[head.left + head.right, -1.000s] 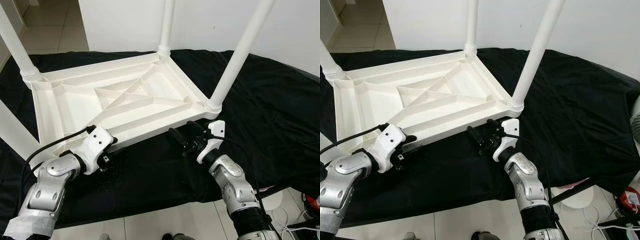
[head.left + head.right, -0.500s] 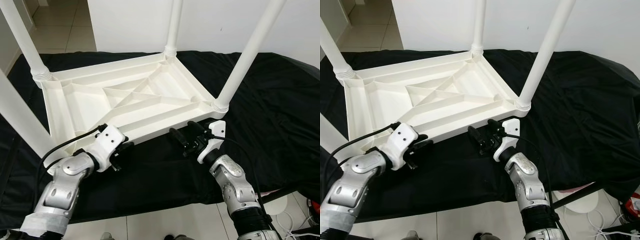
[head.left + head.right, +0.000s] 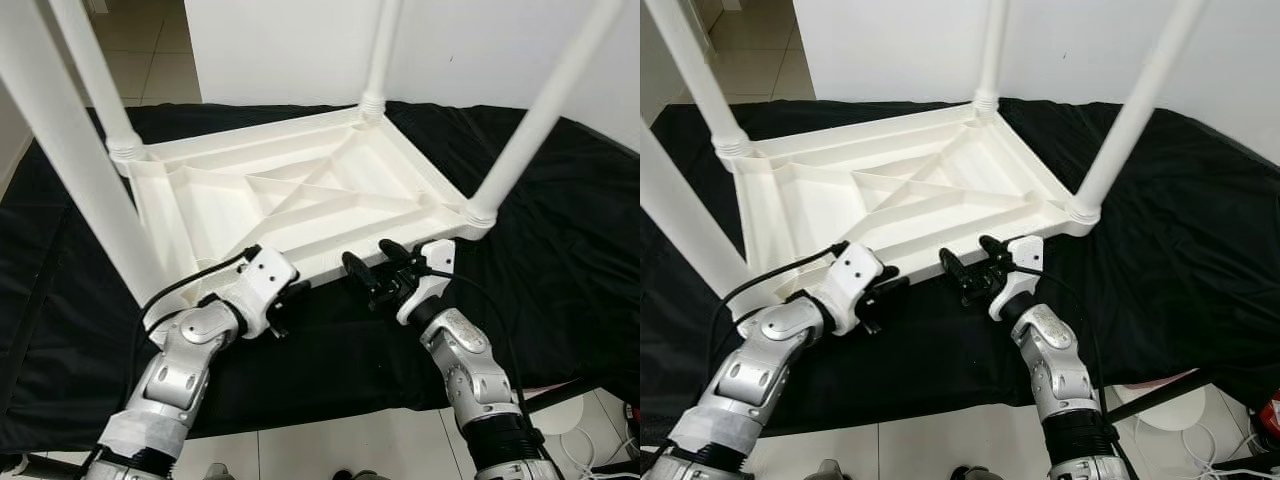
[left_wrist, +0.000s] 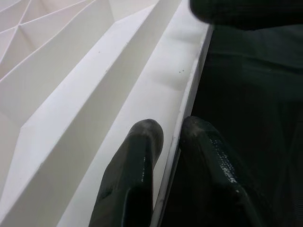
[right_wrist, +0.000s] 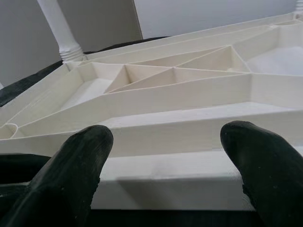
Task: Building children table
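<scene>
Children's table (image 3: 300, 195): white plastic, lying upside down on a black cloth (image 3: 560, 230), ribbed underside up.
Legs: four white legs stand upward; the near-right leg (image 3: 535, 115) rises from the corner beside the right arm.
Left claw (image 4: 173, 142): fingers clamped on the table's thin near rim, one finger (image 4: 137, 161) inside, the other outside (over the cloth).
Right claw (image 5: 165, 156): fingers wide apart, facing the same near edge, just short of it.
Floor (image 3: 330, 450): pale tiles below the cloth.
</scene>
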